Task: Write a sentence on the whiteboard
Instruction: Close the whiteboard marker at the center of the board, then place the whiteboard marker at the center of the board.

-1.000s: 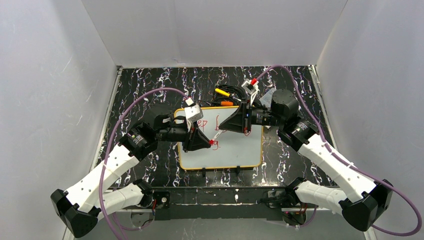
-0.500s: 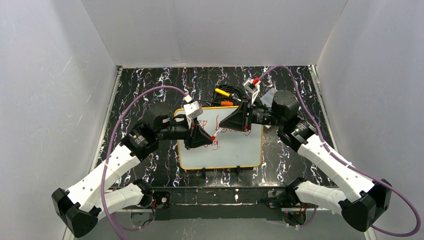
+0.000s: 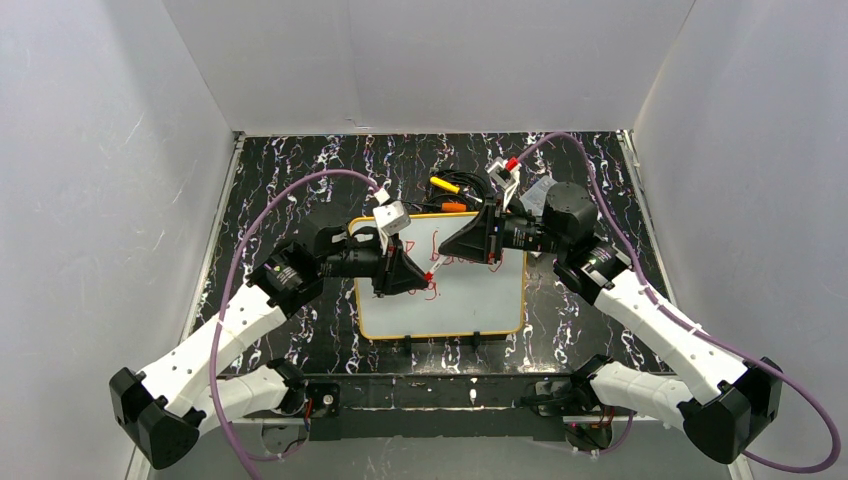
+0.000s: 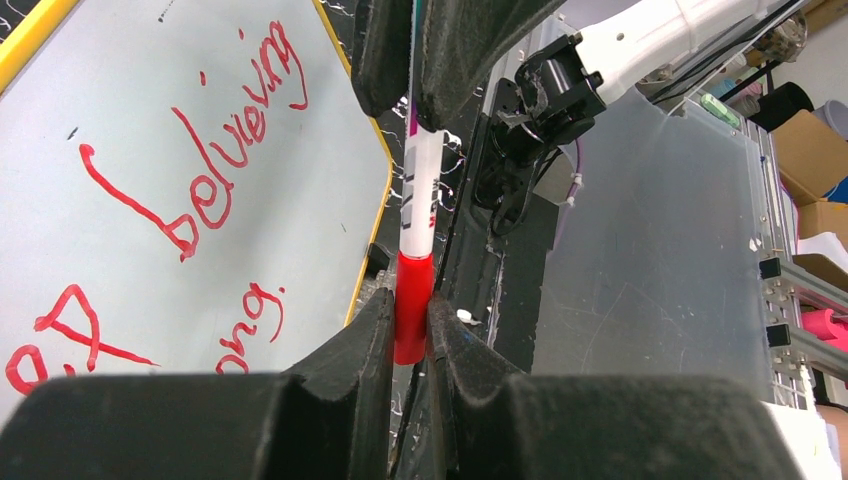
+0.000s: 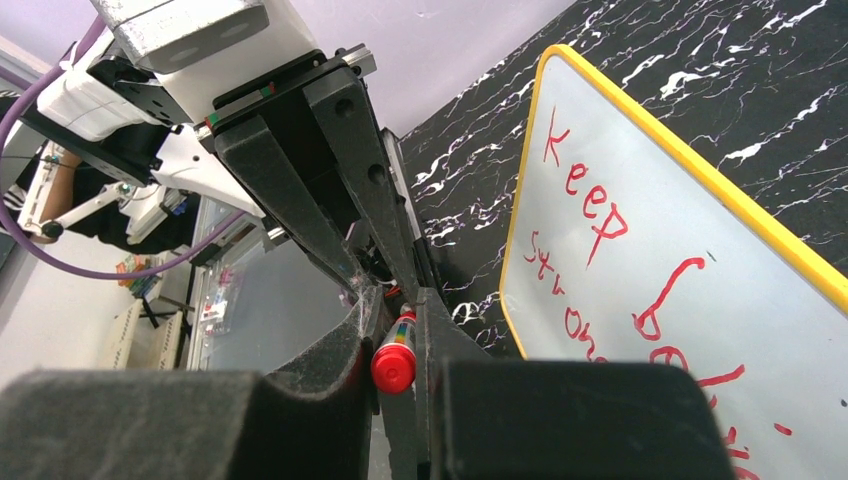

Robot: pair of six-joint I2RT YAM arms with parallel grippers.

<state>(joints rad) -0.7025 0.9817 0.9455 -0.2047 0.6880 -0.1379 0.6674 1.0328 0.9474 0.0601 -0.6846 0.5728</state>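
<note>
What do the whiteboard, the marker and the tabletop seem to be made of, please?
Whiteboard: glossy white coated panel, material under the coating unclear; yellow-orange rim, probably plastic. Marker: smooth white plastic barrel with print, red plastic cap. Tabletop: black with white veins like marble, possibly only a printed laminate or film.

Whiteboard [image 3: 470, 300] lay flat on the black marbled tabletop [image 3: 300, 180], about mid-depth and centred. Rectangular, glossy white, rounded corners, thin yellow-orange rim. Two small black clips [image 3: 408, 343] sat on its near edge. Sentence [image 4: 215, 190] was in thin red handwriting on the board's far half, the near half bare. Two lines: "Keep believing" above, "strong." below, the lower line starting under "Keep" and ending in a full stop. Strokes were uneven. From the overhead view only fragments of the lettering were legible.
</note>
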